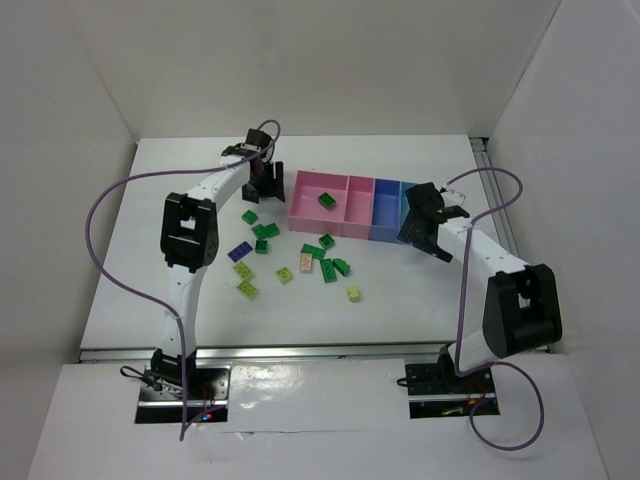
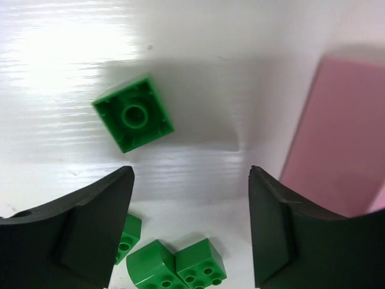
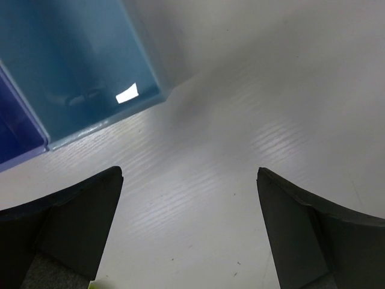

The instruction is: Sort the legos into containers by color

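L pincer [image 2: 189, 180]: spread wide, nothing btwn the fingers. From top cam I see it over the worktop [image 1: 180, 180], just left of the big pink bin [image 1: 308, 218].
Under L pincer: one dk green flipped brick [image 2: 133, 114], hollow side up, ahead of the fingertips and apart from both. Pink bin wall at right edge of wrist view.
Near L wrist: green cluster [image 2: 174, 265] at bottom edge of wrist view, studs up, bricks touching.
R pincer [image 3: 189, 174]: spread, empty. Over bare worktop by a corner of the lt blue bin [image 3: 78, 60]. A sliver of the blue bin [image 3: 15, 126] shows at far left.
Bins: one joined row; top cam L to R reads big pink, narrow pink bin [image 1: 358, 212], blue, lt blue. Lt blue partly hidden behind R pincer.
In bins: one dk green binned brick [image 1: 327, 200] in the big pink.
Loose legos: scattered on worktop in front of the bins, btwn my two arms. Mostly dk green, plus a purple brick [image 1: 239, 252], a beige brick [image 1: 306, 263] and a few yel-green, e.g. the nearest yel-green brick [image 1: 353, 294].
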Available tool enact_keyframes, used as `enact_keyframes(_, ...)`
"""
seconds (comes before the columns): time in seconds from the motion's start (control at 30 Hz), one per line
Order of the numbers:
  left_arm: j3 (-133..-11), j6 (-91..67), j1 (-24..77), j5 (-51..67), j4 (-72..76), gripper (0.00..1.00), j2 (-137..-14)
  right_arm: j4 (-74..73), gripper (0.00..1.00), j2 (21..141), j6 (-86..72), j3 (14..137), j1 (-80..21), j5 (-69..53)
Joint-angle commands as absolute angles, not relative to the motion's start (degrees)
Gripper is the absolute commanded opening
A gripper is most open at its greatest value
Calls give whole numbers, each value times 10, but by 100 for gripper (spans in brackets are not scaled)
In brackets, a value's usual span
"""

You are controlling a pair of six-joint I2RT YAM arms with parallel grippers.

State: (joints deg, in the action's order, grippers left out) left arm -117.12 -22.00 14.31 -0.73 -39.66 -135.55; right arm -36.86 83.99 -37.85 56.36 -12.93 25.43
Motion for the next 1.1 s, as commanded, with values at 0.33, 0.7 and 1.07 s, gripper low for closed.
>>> enact_keyframes(0.33,-1223,-253,147,-148,-414,80,-1356,-351,100,867,-374,581,-134,229)
enact_keyframes(0.7,-1310,-298,147,-171,-446,60,-1431,-356,100,867,-368,586,-139,229)
enact_keyframes(1.07,-1317,-290,128,-120,-452,30,-1441,-381,100,861,-356,612,-139,244)
